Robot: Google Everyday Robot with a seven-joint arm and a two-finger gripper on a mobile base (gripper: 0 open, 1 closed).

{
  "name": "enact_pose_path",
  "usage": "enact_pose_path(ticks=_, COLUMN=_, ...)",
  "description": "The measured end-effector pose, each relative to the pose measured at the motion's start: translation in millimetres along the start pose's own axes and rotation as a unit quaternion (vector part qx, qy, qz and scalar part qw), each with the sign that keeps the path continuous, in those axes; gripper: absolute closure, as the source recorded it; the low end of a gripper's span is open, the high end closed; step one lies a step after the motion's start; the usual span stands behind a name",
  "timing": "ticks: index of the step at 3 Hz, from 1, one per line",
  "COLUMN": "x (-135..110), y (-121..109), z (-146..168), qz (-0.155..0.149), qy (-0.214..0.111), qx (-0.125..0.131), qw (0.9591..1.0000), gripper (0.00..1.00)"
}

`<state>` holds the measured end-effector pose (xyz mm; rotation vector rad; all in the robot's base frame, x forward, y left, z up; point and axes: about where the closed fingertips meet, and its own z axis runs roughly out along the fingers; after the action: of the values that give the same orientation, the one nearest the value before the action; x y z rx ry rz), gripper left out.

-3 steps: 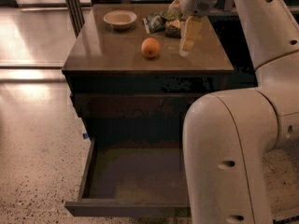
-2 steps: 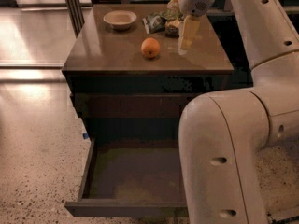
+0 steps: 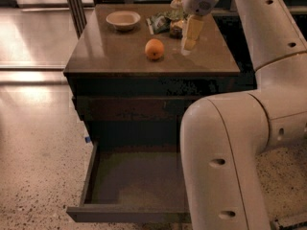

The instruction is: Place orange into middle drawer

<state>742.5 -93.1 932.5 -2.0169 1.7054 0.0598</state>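
The orange [image 3: 154, 49] sits on top of the dark wooden cabinet [image 3: 120, 56], near the middle of its front half. My gripper [image 3: 189, 43] hangs just to the right of the orange, close above the cabinet top and apart from the fruit, holding nothing. The middle drawer [image 3: 103, 210] is pulled out below, near the floor, its greyish bottom bare. My white arm covers the drawer's right part.
A shallow beige bowl [image 3: 123, 19] stands at the back left of the cabinet top. Snack bags [image 3: 160, 22] lie at the back, behind the gripper. My large white arm link [image 3: 225, 162] fills the lower right. Speckled floor lies to the left.
The gripper has shifted slightly near the orange, and the big arm link has drifted a little left. The orange and the drawer have not moved.
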Motion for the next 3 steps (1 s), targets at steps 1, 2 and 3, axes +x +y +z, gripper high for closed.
enact_pose_path(ticks=1, x=-0.5, y=-0.8, z=0.4, qz=-0.001, qy=0.0, qx=0.001, qw=1.0, gripper=0.0)
enact_pose_path(ticks=2, x=-0.6, y=-1.1, z=0.6, qz=-0.001, qy=-0.001, qx=0.001, qw=1.0, gripper=0.0)
enact_pose_path(ticks=3, x=-0.6, y=-1.0, z=0.8, qz=-0.001, qy=-0.001, qx=0.0, qw=1.0, gripper=0.0)
